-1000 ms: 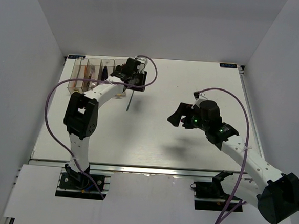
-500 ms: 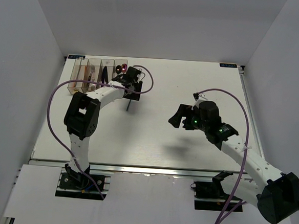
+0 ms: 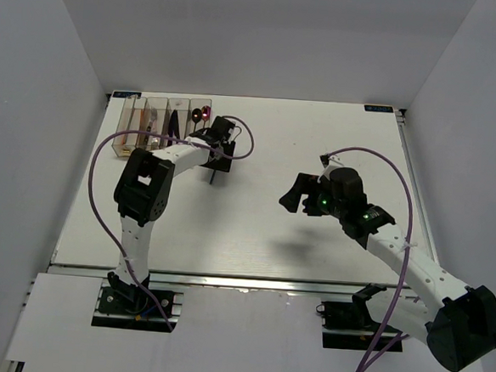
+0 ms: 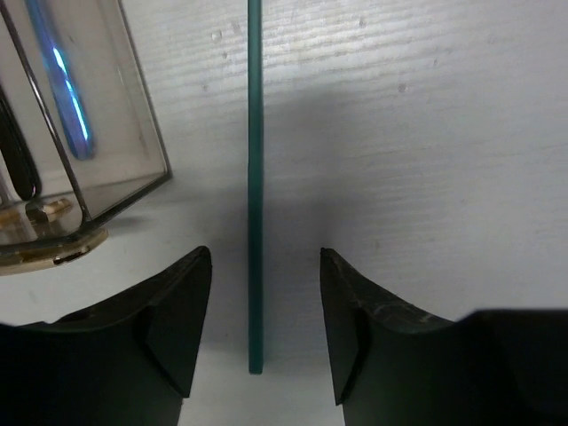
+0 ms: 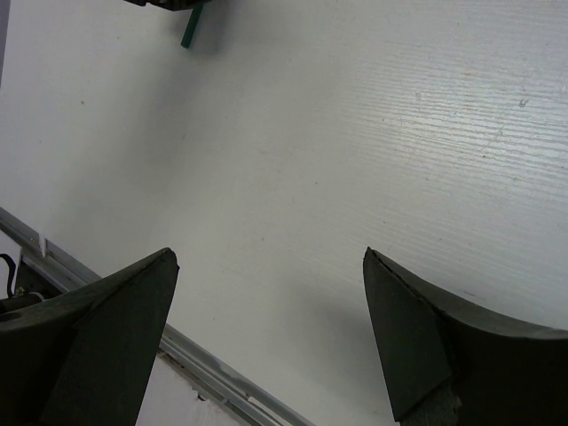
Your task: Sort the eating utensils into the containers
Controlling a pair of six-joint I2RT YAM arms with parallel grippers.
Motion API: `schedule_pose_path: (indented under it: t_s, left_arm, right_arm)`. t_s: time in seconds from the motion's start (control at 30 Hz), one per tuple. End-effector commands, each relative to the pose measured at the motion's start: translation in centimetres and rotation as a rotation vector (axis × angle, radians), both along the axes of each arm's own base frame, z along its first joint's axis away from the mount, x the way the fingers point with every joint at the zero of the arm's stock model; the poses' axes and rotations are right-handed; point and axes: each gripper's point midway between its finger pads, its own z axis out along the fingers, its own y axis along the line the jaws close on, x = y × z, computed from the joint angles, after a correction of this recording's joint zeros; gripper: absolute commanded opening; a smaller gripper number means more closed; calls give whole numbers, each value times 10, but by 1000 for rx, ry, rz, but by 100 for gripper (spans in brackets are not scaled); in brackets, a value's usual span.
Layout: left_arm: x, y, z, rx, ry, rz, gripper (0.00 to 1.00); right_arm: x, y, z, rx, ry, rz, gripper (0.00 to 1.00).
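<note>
Operator: Progress on the sort?

Observer: Close to finished, I judge. The containers stand in a row at the far left corner of the surface, and they already hold utensils. Through the clear wall in the left wrist view I see a blue knife and, beside it, a black utensil. From above, the rest of the contents are too small to tell apart.

Operator: What is left outside?

Observer: Only 1 piece that I can see, a green chopstick. It lies flat on the surface just beside the end bin, not in it.

Operator: And the arms?

Observer: The left gripper is low over the chopstick near 1 end. Its fingers are spread, 1 on each side, with a gap to both, so it is not pinching anything yet. The right gripper hovers well apart over the right half of the surface, fingers spread wide with nothing between them.

Operator: So the step in hand?

Observer: Closing on the chopstick, I think, then lifting it into a bin. I cannot tell which bin takes chopsticks. The stick is thin and lies flat, so the pinch could slip off it.
</note>
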Motion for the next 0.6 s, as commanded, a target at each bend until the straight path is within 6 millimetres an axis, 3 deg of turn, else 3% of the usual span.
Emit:
schedule_pose_path:
  t_s: [0.0, 0.13, 0.17, 0.27, 0.33, 0.4, 0.53, 0.57]
  left_arm:
    - [4, -3, 1, -23, 2, -19, 60]
    - [-2, -4, -13, -34, 48, -24, 50]
    - [-6, -6, -15, -49, 68, -34, 38]
    - [-15, -8, -16, -71, 85, -41, 18]
    - [-21, -7, -15, -79, 94, -47, 12]
    - [-22, -10, -4, -98, 80, -61, 0]
    - [-19, -23, 21, -145, 60, -139, 0]
    - [-12, -26, 43, -167, 1, -150, 0]
  right_arm:
    - [1, 0, -1, 7, -14, 3, 89]
    - [1, -1, 1, 10, -19, 1, 89]
    - [1, 0, 2, 12, -20, 3, 89]
    - [1, -1, 6, 21, -30, 0, 89]
    - [0, -1, 9, 25, -38, -1, 89]
    - [0, -1, 12, 29, -45, -1, 89]
    - [-1, -2, 16, 35, -55, -4, 89]
    - [-1, -3, 16, 35, -58, -4, 89]
